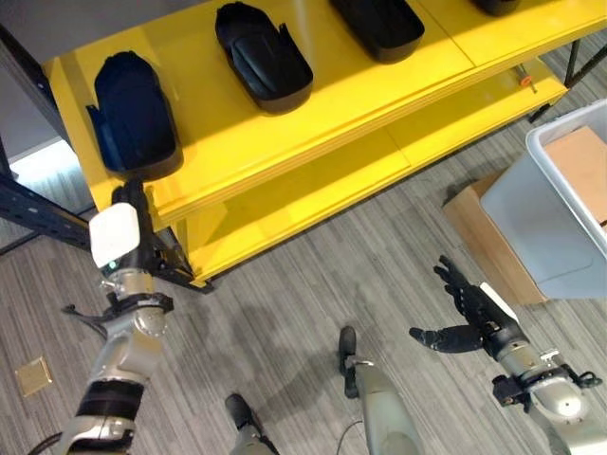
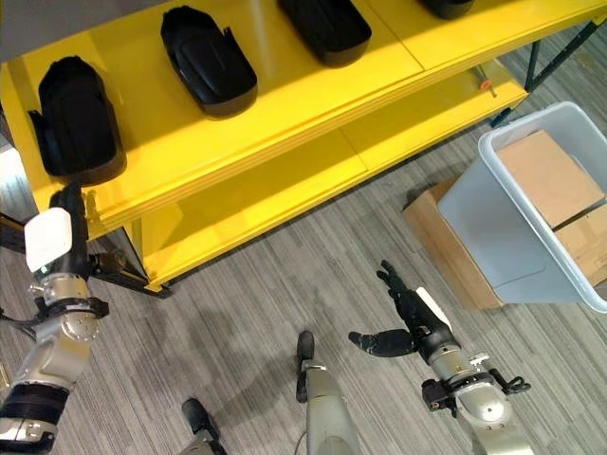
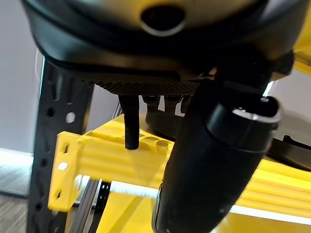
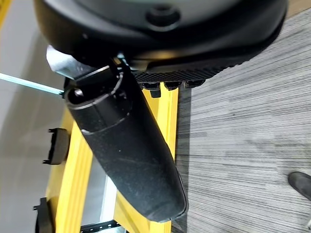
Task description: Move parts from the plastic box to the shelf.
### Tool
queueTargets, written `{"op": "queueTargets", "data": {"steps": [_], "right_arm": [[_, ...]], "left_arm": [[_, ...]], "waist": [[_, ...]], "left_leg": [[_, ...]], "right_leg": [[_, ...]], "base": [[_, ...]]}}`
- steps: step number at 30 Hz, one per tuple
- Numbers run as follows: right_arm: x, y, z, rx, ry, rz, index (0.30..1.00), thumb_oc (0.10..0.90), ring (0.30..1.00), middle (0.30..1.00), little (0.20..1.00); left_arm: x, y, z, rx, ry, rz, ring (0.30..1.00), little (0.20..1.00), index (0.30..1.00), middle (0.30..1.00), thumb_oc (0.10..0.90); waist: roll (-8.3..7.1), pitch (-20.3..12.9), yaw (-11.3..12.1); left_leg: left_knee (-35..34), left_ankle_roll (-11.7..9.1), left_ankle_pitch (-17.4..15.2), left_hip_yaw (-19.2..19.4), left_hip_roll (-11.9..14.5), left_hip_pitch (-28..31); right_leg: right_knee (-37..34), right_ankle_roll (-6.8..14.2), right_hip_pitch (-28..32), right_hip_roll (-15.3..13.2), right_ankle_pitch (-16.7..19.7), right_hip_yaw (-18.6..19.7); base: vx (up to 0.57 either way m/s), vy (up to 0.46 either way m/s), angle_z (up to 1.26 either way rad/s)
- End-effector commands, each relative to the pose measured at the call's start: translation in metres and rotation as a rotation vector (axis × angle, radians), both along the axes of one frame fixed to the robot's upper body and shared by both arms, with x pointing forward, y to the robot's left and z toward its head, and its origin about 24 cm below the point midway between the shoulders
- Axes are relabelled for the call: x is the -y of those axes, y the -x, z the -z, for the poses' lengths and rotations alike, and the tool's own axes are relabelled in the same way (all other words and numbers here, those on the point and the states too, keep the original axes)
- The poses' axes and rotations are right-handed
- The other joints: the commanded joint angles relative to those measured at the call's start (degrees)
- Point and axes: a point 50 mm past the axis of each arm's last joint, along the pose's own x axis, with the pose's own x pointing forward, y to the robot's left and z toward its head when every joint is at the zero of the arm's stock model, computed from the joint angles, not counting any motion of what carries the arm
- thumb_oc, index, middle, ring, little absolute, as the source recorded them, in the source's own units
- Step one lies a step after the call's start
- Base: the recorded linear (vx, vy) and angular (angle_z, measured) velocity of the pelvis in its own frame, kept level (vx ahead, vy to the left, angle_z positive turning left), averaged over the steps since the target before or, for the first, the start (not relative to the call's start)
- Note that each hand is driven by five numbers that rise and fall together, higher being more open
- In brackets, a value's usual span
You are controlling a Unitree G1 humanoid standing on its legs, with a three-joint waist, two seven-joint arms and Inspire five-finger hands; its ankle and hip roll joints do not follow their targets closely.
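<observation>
**Parts on the shelf, both hands free**

Yellow shelf (image 1: pixel 313 142) with two tiers, seen from above. Four black moulded parts in a row on the top tier: leftmost part (image 1: pixel 133 114) near the front left corner, second part (image 1: pixel 264 57) further along, third part (image 1: pixel 379 24) beyond it, fourth part (image 2: pixel 446 6) cut off by the upper edge. Lower tier (image 1: pixel 313 204) bare yellow, with a small orange-tipped item (image 1: pixel 524 82) at its far right end. Dark perforated upright (image 3: pixel 53 145) at the shelf's left corner.

Left hand (image 1: pixel 128 204) raised just in front of the shelf's front left corner, below the leftmost part, white cover toward the camera; fingers straight and relaxed, one resting against the yellow shelf edge in the wrist view, nothing grasped.

Right hand (image 2: pixel 403 318) low over the grey striped carpet (image 2: pixel 247 284), well apart from the shelf, fingers spread, thumb out to the side, released and empty.

Plastic box (image 2: pixel 493 227), pale grey-white, at the right, brown cardboard (image 2: pixel 550 175) inside, standing on a cardboard box (image 2: pixel 446 242).

No legible labels, brands or writing anywhere.
</observation>
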Motion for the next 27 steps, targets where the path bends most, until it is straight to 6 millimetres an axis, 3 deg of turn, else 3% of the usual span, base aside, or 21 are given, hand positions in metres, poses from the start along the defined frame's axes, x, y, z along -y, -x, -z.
{"op": "queueTargets", "data": {"steps": [1, 9, 27], "right_arm": [[-0.01, -0.008, -0.04, 0.221, -0.014, -0.07, 1.0, 0.9, 1.0, 1.0, 1.0], [-0.008, -0.007, -0.041, 0.225, -0.017, -0.067, 1.0, 0.9, 1.0, 1.0, 1.0], [-0.007, -0.007, -0.042, 0.239, -0.01, -0.049, 1.0, 0.9, 1.0, 1.0, 1.0]], "left_arm": [[-0.003, -0.011, -0.062, 0.195, -0.159, 0.002, 1.0, 1.0, 1.0, 1.0, 0.9], [-0.001, -0.014, -0.078, 0.155, -0.344, 0.024, 1.0, 1.0, 1.0, 1.0, 0.9], [0.003, -0.013, -0.052, 0.073, -0.274, 0.06, 1.0, 1.0, 1.0, 1.0, 0.9]], "waist": [[-1.74, -2.09, -1.5], [-1.59, -1.94, -1.72], [-1.89, -1.64, -1.76]], "left_leg": [[6.34, -1.66, -3.8, -2.74, 1.96, 3.32], [6.62, -1.65, -4.03, -2.8, 1.92, 3.22], [7.34, -1.32, -4.76, -3.16, 1.68, 2.65]], "right_leg": [[-3.05, 5.25, 4.1, -2.53, -1.82, 3.0], [-2.65, 5.36, 3.72, -2.63, -1.86, 3.4], [-2.07, 5.16, 3.04, -2.7, -1.93, 3.78]], "base": [[0.01, 0.015, -0.03], [0.0, 0.0, 0.0], [0.0, 0.0, 0.0]]}}
